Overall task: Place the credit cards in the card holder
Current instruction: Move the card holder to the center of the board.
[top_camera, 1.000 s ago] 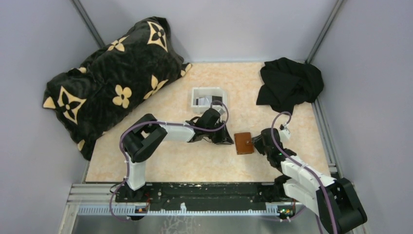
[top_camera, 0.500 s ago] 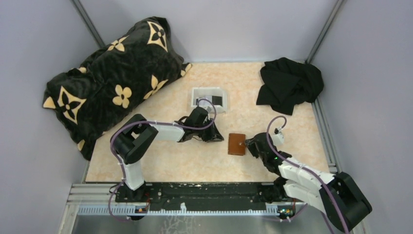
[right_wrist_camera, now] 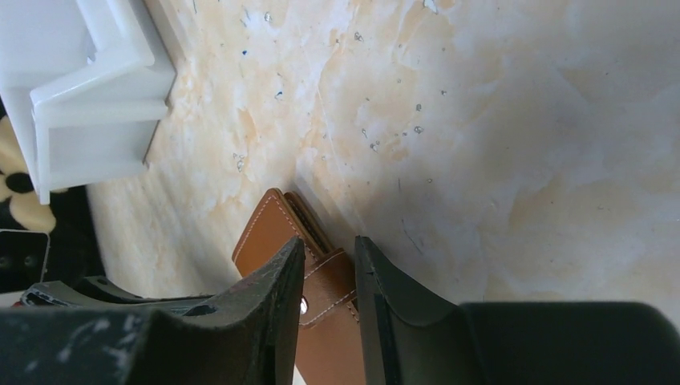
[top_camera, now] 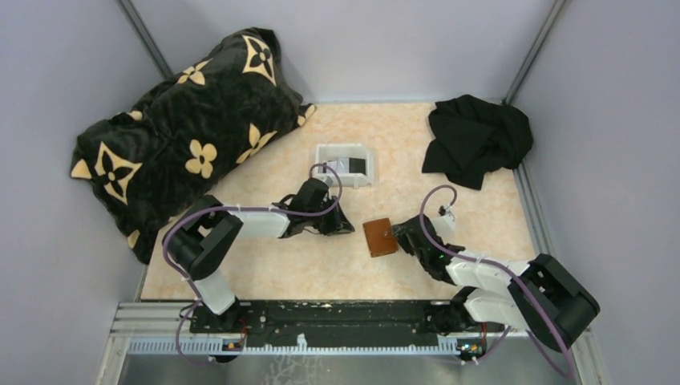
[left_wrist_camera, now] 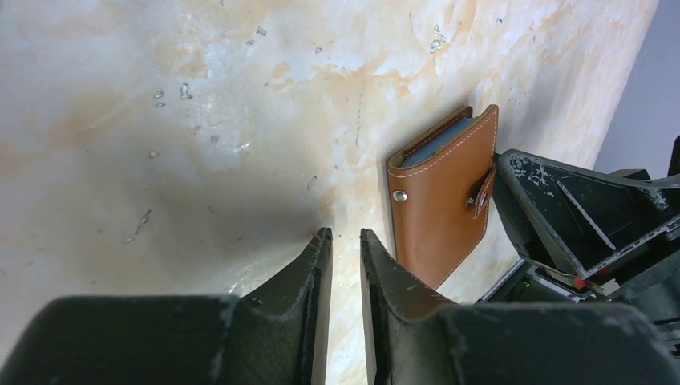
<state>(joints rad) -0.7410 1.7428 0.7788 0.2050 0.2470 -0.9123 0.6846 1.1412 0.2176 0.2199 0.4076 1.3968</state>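
Right gripper [right_wrist_camera: 329,245], its jaws a narrow slit apart, straddles the closing strap [right_wrist_camera: 327,282] of the card holder [top_camera: 379,237]. Whether it pinches the strap or merely presses on it cannot be told. Compared with a second earlier, holder and gripper have travelled together leftward toward the table's centre, the holder turning slightly. Meanwhile the left gripper [left_wrist_camera: 345,234] has drawn back to the left. Its fingers [left_wrist_camera: 305,281] stand almost together with nothing between them, just short of the holder. The shift probably brings the holder within reach of both arms, yet it lies folded shut, so opening is still ahead. Credit cards [top_camera: 354,166] lie in the white tray [top_camera: 345,147], well apart from the holder.

Materials:
- **Holder:** smooth tan-brown leather, a flat rectangular bifold with pale edge stitching, a metal snap stud [left_wrist_camera: 398,195], and blue-grey inner leaves showing at one edge.
- **Table [top_camera: 321,269]:** glossy peach-cream marbling.
- **Tray:** rigid moulded plastic with stepped walls.
- **Fingers:** matte black, scuffed.
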